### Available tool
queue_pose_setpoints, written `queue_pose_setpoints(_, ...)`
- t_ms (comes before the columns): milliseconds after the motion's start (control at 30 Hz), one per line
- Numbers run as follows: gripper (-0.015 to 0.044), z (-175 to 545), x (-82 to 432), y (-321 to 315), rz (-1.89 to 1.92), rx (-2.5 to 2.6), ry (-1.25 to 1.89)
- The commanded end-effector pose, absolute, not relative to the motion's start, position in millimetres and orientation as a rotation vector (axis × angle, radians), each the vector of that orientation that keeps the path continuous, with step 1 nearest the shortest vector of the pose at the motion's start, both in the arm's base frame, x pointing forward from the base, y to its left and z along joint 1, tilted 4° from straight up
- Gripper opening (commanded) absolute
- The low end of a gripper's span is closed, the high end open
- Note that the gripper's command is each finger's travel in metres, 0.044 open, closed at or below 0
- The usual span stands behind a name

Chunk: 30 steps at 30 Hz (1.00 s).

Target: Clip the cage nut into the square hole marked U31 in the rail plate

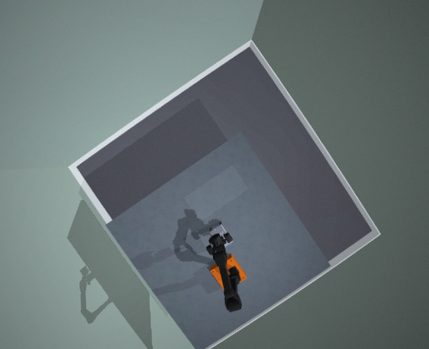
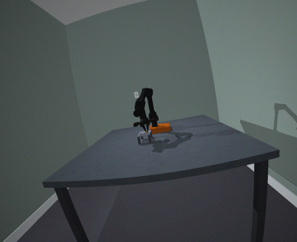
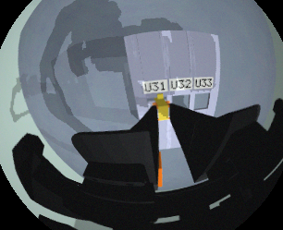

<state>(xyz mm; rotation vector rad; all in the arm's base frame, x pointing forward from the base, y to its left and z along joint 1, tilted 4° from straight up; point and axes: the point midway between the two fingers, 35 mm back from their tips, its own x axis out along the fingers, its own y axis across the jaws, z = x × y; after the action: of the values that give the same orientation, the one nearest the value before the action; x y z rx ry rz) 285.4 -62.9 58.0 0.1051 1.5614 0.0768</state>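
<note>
Cage nut (image 2: 147,131) (image 3: 162,108) pinched between the fingers (image 2: 146,131), at their tips beside the U31 label (image 3: 154,86), probably to keep both wings squeezed narrow enough for hooking through the square hole.

Nut: small yellow cage nut with orange edges (image 2: 146,131) (image 3: 162,108), pinched in claw (image 2: 146,131) (image 3: 164,111) at U31
Plate: pale lilac flat-topped rail plate (image 1: 227,240) (image 2: 140,134) (image 3: 147,55), raised on legs

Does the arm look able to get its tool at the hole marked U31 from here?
Probably yes: the tool, shut on the yellow nut, is right by the U31 label, with nothing visibly blocking; the nut hides the hole.
</note>
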Motion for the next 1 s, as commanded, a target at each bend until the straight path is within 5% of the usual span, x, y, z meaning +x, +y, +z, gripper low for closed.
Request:
queue_pose_setpoints(0,0.0036,58.6,285.9,-63.4,0.068,0.1,1.559)
queue_pose_setpoints(967,0.0036,59.1,286.3,-62.2,0.038,0.072,1.559)
